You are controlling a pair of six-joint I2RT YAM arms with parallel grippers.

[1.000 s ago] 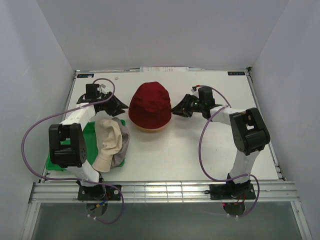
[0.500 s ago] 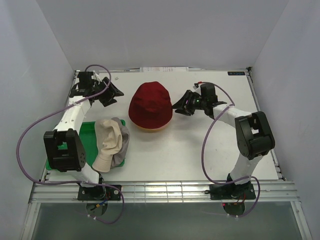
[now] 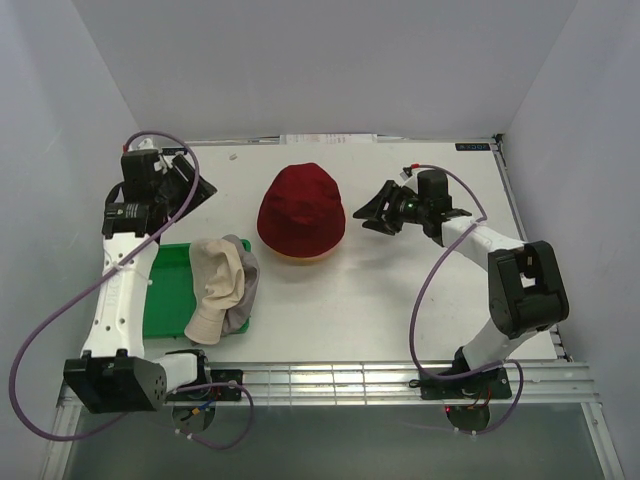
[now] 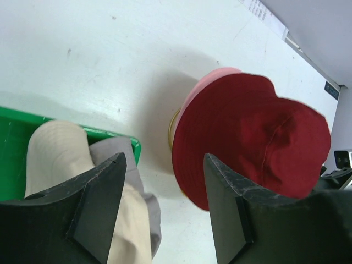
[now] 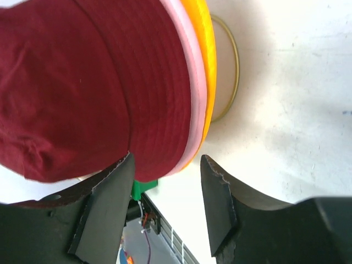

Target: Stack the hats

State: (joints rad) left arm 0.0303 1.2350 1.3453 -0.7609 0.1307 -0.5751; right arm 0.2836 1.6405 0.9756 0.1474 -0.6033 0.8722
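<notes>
The dark red hat (image 3: 300, 208) sits on top of a stack at the table's middle back. In the right wrist view the dark red hat (image 5: 82, 82) lies over a pink brim (image 5: 190, 82) and a yellow-orange brim (image 5: 207, 55). The cream-beige hat (image 3: 218, 283) lies on the grey hat (image 3: 245, 298) at the green tray's right edge. My left gripper (image 3: 203, 190) is open and empty, raised left of the stack. My right gripper (image 3: 366, 220) is open and empty, just right of the stack, not touching it. In the left wrist view the gripper (image 4: 163, 159) frames the dark red hat (image 4: 253, 137) and the cream-beige hat (image 4: 55, 154).
The green tray (image 3: 165, 300) lies at the near left. A gold wire ring (image 5: 234, 66) of the stand shows under the stack. White walls enclose the table on three sides. A paper sheet (image 3: 328, 139) lies at the back edge.
My left arm has risen and drawn back to the left, away from the dark red hat. My right gripper has backed off a little to the right. The hats have not moved.
</notes>
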